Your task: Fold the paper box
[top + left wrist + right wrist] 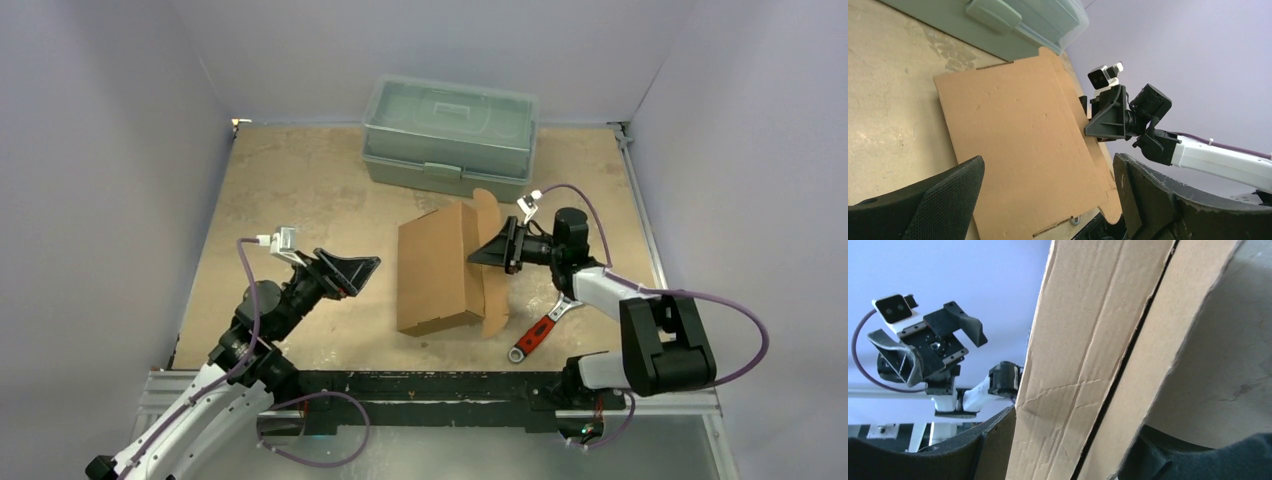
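Note:
The paper box (435, 265) is a brown cardboard sheet, partly folded, lying mid-table with a flap raised along its right edge. My right gripper (487, 252) is at that right edge. In the right wrist view its fingers (983, 450) sit on either side of two cardboard layers (1088, 355), still part open. My left gripper (360, 268) is open and empty, a little left of the box and apart from it. In the left wrist view the box's flat panel (1018, 135) lies between and beyond the spread fingers (948, 200), with the right gripper (1108, 117) at its far edge.
A grey-green plastic toolbox (450, 130) stands at the back, just behind the box; it also shows in the left wrist view (1013, 20). A red-handled wrench (535, 337) lies on the table (300, 190) near the right arm's base, beside the box's near right corner.

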`<state>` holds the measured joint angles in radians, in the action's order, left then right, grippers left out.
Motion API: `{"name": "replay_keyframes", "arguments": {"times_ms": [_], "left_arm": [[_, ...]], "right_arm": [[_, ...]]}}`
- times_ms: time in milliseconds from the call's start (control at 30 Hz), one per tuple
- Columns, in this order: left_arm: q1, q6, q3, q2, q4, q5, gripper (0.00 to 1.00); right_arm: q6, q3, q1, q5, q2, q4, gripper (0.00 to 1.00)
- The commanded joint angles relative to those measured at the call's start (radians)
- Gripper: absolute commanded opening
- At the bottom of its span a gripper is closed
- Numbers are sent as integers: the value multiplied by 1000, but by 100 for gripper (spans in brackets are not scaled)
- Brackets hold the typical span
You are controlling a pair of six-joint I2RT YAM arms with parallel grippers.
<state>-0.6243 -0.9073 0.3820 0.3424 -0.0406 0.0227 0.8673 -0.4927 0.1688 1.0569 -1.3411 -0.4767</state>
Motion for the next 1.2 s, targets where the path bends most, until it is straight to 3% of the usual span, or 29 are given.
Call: {"name": "replay_keyframes", "arguments": {"times_ms": [0,167,333,467,667,867,933,1000,1033,1133,1167], "left_arm": [[-1,-58,-37,33,114,-41,99],[0,-69,-54,77,133,-54,99],[-2,-75,-72,122,146,-56,99],[0,-75,-72,175,141,-54,99],[-1,-28,17,284,-23,-3,99],[-1,36,127,448,-137,-9,98],[-1,47,140,493,-135,-36,96],[-1,57,147,534,-127,-54,92],[-1,62,151,554,-126,-54,90],[-1,70,170,614,-127,-26,82],[-1,75,176,634,-120,-26,79]], "right_arm": [[39,-1,-7,-52,-38,-95,69],[-82,-49,-8,-96,-95,33,69],[-168,-76,-15,-134,-101,148,87],[-265,-138,-29,-156,-94,273,93],[-555,-313,-76,-394,-78,604,99],[-721,-388,-117,-480,-18,689,99],[-841,-393,-115,-470,29,700,91],[-983,-399,-92,-443,64,725,73],[-1058,-408,-65,-476,73,755,63],[-1252,-397,56,-645,79,810,48],[-1286,-388,84,-673,72,816,37]]}}
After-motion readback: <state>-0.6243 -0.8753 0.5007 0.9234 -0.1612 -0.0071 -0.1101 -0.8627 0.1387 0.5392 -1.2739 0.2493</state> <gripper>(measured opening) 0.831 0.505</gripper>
